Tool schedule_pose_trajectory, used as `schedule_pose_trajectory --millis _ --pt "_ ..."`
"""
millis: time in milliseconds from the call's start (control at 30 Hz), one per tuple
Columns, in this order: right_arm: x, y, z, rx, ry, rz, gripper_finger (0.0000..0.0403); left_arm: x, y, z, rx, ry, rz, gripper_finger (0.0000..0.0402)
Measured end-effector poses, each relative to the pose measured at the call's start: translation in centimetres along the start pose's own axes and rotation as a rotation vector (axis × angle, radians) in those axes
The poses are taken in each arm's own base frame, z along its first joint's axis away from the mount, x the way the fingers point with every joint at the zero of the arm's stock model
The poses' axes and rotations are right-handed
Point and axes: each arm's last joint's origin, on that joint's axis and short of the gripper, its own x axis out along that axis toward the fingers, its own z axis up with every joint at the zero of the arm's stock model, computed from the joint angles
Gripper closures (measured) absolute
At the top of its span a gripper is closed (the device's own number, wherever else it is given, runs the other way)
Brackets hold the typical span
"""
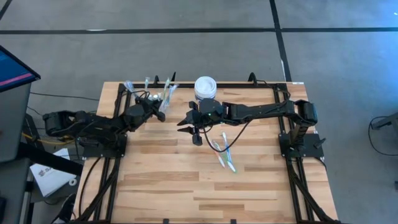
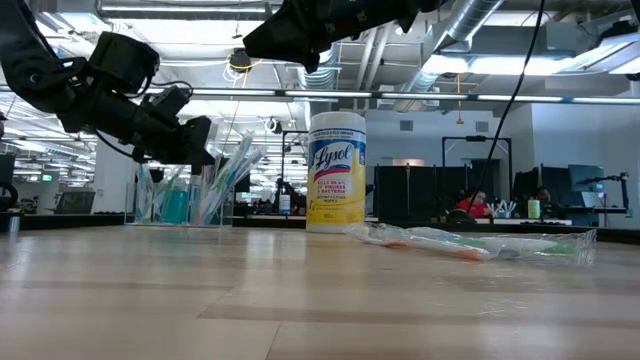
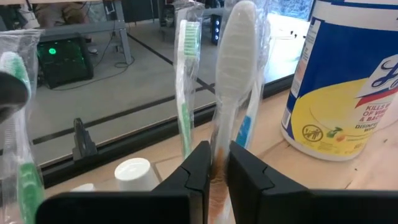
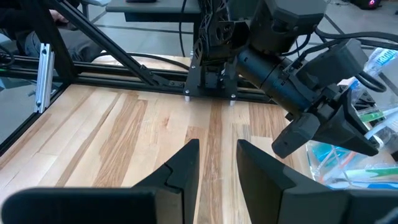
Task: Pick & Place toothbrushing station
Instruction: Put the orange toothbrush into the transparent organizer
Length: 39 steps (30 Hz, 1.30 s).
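Note:
At the table's far left a clear cup [image 2: 150, 200] holds several wrapped toothbrushes, among them a green one [image 3: 185, 81], all leaning with heads up. My left gripper [image 1: 160, 111] reaches in from the left and is shut on a wrapped white toothbrush [image 3: 239, 50] there. A white toothpaste cap [image 3: 134, 174] shows below it. More wrapped toothbrushes [image 1: 224, 152] lie flat on the table right of centre. My right gripper [image 1: 188, 126] hangs open above the table's middle, nothing between its fingers [image 4: 186, 165]. My left gripper pinches the white toothbrush's handle [image 3: 219, 155], below the head, between its two fingers [image 3: 200, 168], through the clear wrapper. The fingers come nearly level from the table's left and lie across the handle. The brush stands roughly upright, head up; the fingers hide its lower end.
A white-lidded, yellow-labelled round tub [image 1: 205, 87] stands at the far edge, just right of the cup and close to both grippers. A black frame rail [image 1: 186, 84] runs along the table's edges. Bare wood lies across the near half [image 1: 186, 193].

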Motion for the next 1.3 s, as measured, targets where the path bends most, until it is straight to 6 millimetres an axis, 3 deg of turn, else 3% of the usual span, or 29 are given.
schedule_pose_trajectory --millis 600,1000,1300 --pt "0.00 0.00 -0.01 0.000 0.000 0.000 0.0305 0.03 0.10 -0.09 -0.024 -0.001 0.035 0.0346" --pt "0.00 0.00 -0.01 0.000 0.000 0.000 0.0305 0.03 0.09 -0.05 -0.025 -0.005 0.035 0.0261" --pt "0.00 0.00 -0.01 0.000 0.000 0.000 0.0305 0.03 -0.02 0.25 -0.016 -0.030 0.008 0.0220"
